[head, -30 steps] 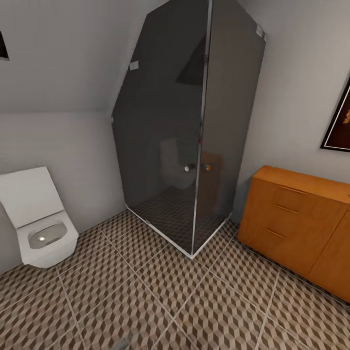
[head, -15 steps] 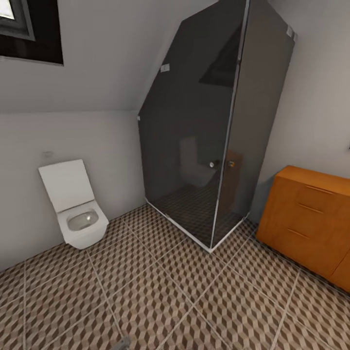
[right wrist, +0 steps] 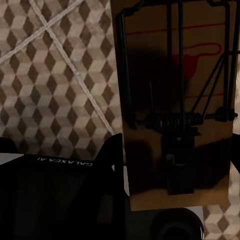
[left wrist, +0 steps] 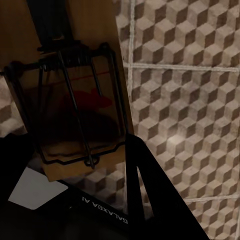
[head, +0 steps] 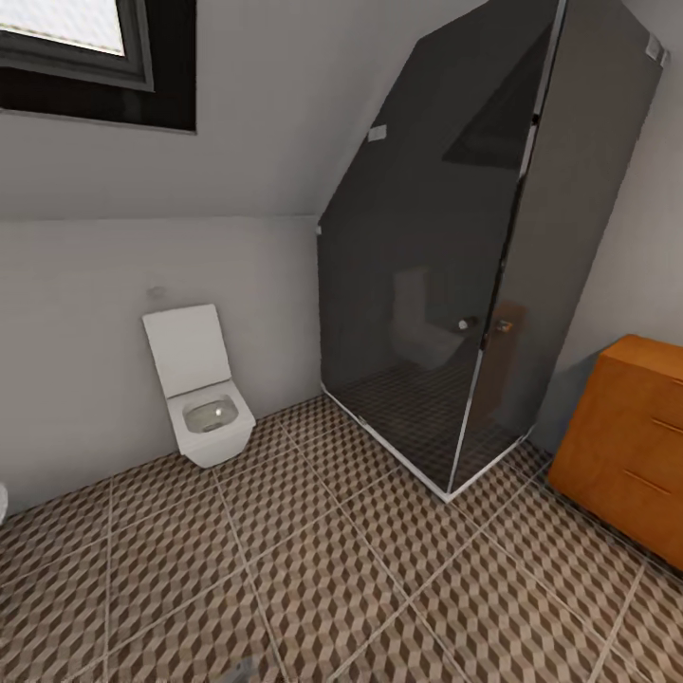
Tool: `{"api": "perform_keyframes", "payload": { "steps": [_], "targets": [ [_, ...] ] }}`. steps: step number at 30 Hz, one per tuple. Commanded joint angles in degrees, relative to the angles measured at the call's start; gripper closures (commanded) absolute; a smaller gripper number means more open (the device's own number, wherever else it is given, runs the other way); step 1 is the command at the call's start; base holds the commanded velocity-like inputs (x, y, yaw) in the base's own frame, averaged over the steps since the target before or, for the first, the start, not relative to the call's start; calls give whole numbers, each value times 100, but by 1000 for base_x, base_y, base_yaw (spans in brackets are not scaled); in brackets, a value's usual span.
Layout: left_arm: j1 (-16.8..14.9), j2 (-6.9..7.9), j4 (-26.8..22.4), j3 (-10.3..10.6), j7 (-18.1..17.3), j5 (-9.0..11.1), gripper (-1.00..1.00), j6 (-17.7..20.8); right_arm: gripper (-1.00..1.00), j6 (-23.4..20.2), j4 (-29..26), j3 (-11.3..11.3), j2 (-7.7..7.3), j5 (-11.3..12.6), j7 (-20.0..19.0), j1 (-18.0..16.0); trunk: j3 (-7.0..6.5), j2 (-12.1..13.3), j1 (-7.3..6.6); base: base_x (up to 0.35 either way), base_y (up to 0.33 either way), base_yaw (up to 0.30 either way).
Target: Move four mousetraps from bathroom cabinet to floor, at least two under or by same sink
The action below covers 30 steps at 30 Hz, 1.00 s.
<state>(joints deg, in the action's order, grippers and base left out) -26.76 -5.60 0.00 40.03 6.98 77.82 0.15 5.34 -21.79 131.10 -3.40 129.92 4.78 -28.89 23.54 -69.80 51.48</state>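
In the left wrist view, a tan wooden mousetrap with a dark wire spring sits in my left gripper, held above the cube-patterned bathroom floor. My right gripper is shut on a second mousetrap, also over the tiles. The orange-brown cabinet stands at the right edge of the head view, its drawers closed. The sink is barely in view at the left edge.
A white toilet hangs on the far wall. A dark glass shower enclosure fills the corner between the toilet and the cabinet. A window sits high at the left. Open tiled floor lies ahead. A white sliver shows at the left edge.
The head view has swung to the left: toilet, shower and cabinet have slid rightward in the picture, and the window has come into view. Nothing in the room itself moved.
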Motion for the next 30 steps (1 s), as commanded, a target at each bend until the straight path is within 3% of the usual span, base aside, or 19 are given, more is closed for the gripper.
{"api": "perform_keyframes", "payload": {
  "steps": [1,17,30],
  "targets": [
    [-5,-2,0,48,23,40,100,-1,100,55,-27,48,-1,60,23,-11,6,-4,0,0,-20,286],
    [-5,-37,-5,48,19,40,100,-6,100,55,-27,48,-3,60,23,-11,6,-4,0,3,-266,285],
    [-5,-37,-2,48,21,40,100,-7,100,55,-36,48,3,60,23,-11,6,-4,0,5,-32,192]
  ]
}}
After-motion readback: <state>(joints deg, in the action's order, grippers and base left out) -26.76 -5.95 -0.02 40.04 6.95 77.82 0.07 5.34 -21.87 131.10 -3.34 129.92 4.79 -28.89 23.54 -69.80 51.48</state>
